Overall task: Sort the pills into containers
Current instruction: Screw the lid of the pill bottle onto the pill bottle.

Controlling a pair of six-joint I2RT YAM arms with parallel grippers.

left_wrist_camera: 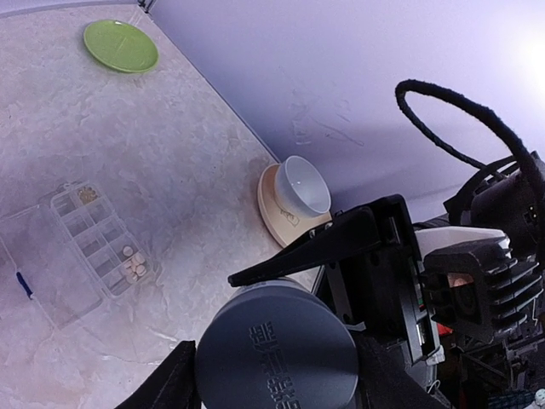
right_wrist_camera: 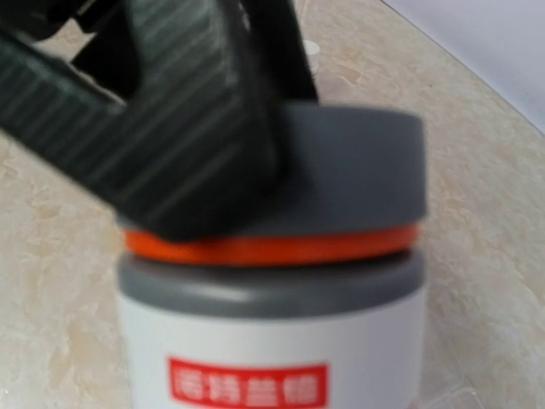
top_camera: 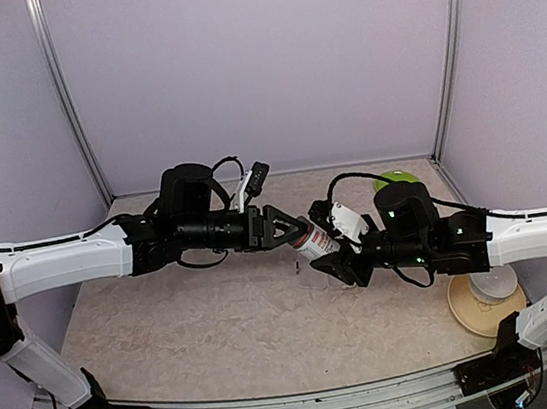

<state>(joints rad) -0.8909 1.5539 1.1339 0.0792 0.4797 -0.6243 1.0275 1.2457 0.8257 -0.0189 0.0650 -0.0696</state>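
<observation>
Left pincer (top_camera: 297,230): fingers on either side of the grey cap (left_wrist_camera: 277,349), one lying against it; cannot tell whether they clamp it.
Right pincer (top_camera: 337,261): clamped on the body of the pill bottle (top_camera: 315,243), which is tilted in the air above the table (top_camera: 189,327).
Pill box (left_wrist_camera: 95,241): flat on the table, clear lid open beside it.
Pills: pale pink and tan, in the box, inside compartments.
Green plate (left_wrist_camera: 121,45): well apart from the box.
White bowl (left_wrist_camera: 305,183): on the tan plate (left_wrist_camera: 271,213).

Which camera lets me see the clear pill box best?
The left wrist view: the pill box lies open, its row of compartments plain. The top view doesn't show it clearly, and the bottle fills the right wrist view.
</observation>
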